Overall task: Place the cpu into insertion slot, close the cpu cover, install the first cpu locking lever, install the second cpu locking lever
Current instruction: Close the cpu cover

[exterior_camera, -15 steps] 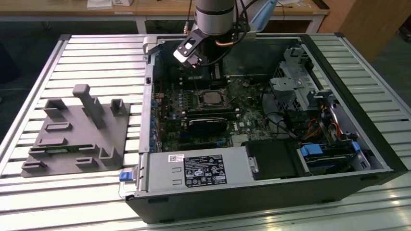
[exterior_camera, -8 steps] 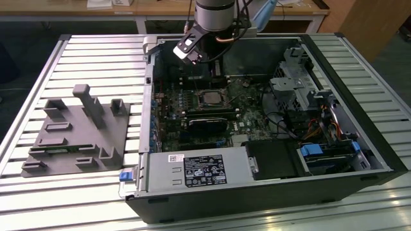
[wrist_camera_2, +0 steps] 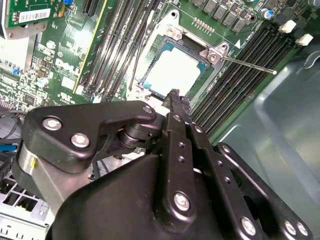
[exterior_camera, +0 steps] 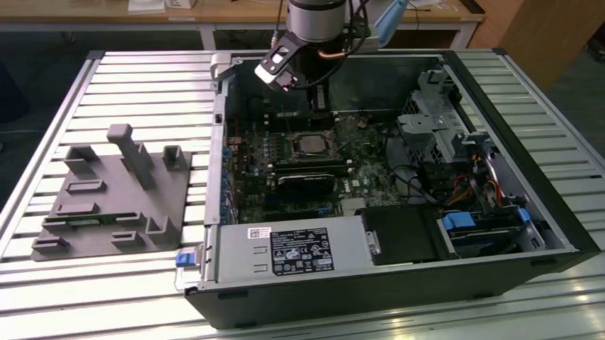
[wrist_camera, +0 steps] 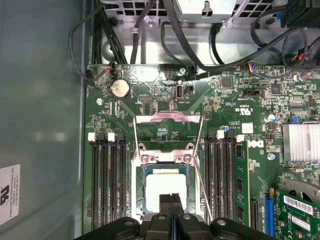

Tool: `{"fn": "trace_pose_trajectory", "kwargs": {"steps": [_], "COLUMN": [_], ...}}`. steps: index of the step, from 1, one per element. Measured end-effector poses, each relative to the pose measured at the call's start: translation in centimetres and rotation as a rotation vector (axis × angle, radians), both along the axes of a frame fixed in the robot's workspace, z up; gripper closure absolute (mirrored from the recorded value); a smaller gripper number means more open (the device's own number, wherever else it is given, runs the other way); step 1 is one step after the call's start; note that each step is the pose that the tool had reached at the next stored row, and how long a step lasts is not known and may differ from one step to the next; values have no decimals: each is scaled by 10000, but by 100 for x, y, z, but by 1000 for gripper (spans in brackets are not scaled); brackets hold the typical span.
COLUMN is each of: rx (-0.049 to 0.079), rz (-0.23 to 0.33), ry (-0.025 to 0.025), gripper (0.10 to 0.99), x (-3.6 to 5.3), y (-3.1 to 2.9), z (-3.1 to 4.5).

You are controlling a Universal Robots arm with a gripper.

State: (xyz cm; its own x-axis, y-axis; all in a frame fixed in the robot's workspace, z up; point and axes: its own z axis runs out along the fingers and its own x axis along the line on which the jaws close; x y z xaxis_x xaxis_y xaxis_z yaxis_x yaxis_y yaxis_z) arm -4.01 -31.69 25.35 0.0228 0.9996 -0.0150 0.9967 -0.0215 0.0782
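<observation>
The cpu point(wrist_camera: 165, 186) lies flat in the insertion slot point(wrist_camera: 141, 170), its pale metal face up; it also shows in the second wrist view point(wrist_camera_2: 172, 72) and the exterior view point(exterior_camera: 310, 144). Beyond the socket the silvery cpu cover point(wrist_camera: 167, 119) appears raised, with green board visible through its window. A thin locking lever point(wrist_camera_2: 247, 65) sticks out from one socket corner and runs beside the socket point(wrist_camera: 204, 192). My gripper point(wrist_camera: 171, 200) hovers just above the chip's near edge, shut with nothing between the black fingers, seen too in the second wrist view point(wrist_camera_2: 174, 95) and over the open case point(exterior_camera: 315, 99).
Memory slots point(wrist_camera: 107, 185) flank the socket on both sides. A long black card point(exterior_camera: 307, 183) lies just below it, a power supply point(exterior_camera: 283, 248) at the case front, a drive cage point(exterior_camera: 435, 120) and cables at the exterior view's right. A grey fixture point(exterior_camera: 113, 191) sits outside the case.
</observation>
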Motion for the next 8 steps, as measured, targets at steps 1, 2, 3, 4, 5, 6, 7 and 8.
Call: {"fn": "trace_pose_trajectory", "kwargs": {"steps": [1, 2, 3, 4, 5, 6, 7, 8], "rx": [-1, -1, -2, -3, -2, -1, -1, -1], "rz": [1, 1, 0, 0, -1, 0, 1, 0], "ry": [0, 1, 1, 2, 1, 0, 1, 1], "gripper": [980, 980, 980, 980, 980, 980, 980, 980], "x": [1, 7, 15, 28, 44, 62, 81, 97], "y": [0, 0, 0, 0, 0, 0, 0, 0], "z": [0, 1, 1, 1, 1, 0, 0, 0]}}
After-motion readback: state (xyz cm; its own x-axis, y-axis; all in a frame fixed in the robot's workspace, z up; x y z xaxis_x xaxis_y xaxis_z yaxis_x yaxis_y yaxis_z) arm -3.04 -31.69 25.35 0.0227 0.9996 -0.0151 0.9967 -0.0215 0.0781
